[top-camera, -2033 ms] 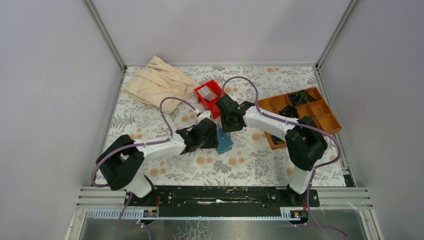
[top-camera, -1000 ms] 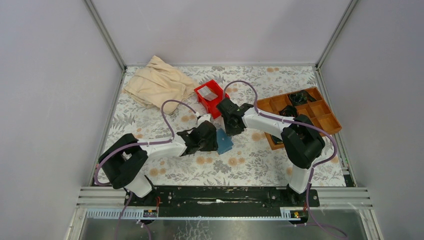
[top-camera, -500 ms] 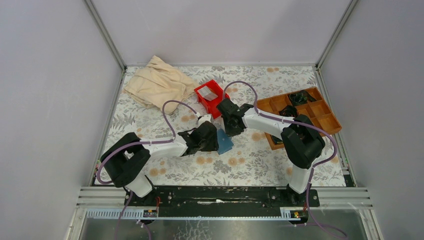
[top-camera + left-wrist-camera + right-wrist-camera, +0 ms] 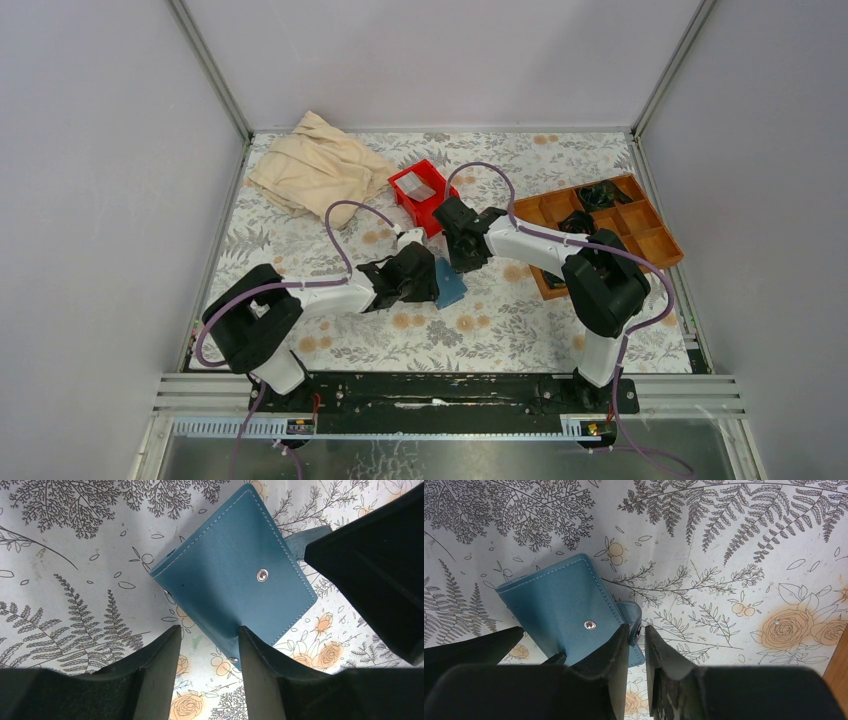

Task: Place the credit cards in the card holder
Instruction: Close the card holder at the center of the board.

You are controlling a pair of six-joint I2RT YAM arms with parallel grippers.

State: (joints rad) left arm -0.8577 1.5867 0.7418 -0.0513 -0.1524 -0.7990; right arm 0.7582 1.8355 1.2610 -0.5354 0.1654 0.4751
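Surface: floral-print tablecloth (image 4: pixel 500 320), walled on three sides by plain lilac-grey panels.
Card holder (image 4: pixel 449 283): teal, folded shut, lying flat at the centre of the overhead view between the two arm tips; stitched edge and one metal snap stud on its upper face (image 4: pixel 235 585).
Snap tab (image 4: pixel 633 617): small teal flap sticking out from one edge of the card holder.
Left gripper (image 4: pixel 207 635): fingers spread; the card holder's near edge sits at the gap and touches one finger, while bare tablecloth shows beside the other.
Right gripper (image 4: pixel 637 630): fingers close together with the snap tab between their tips; whether they actually clamp it cannot be told.
Credit card (image 4: pixel 419 186): pale grey, flat, lying inside the red bin.
Red bin (image 4: pixel 432 216): small open box just above the centre of the overhead view.
Cloth (image 4: pixel 315 170): beige, crumpled, upper left.
Wooden tray (image 4: pixel 660 245): brown, divided into compartments, at the right; dark items in several compartments.
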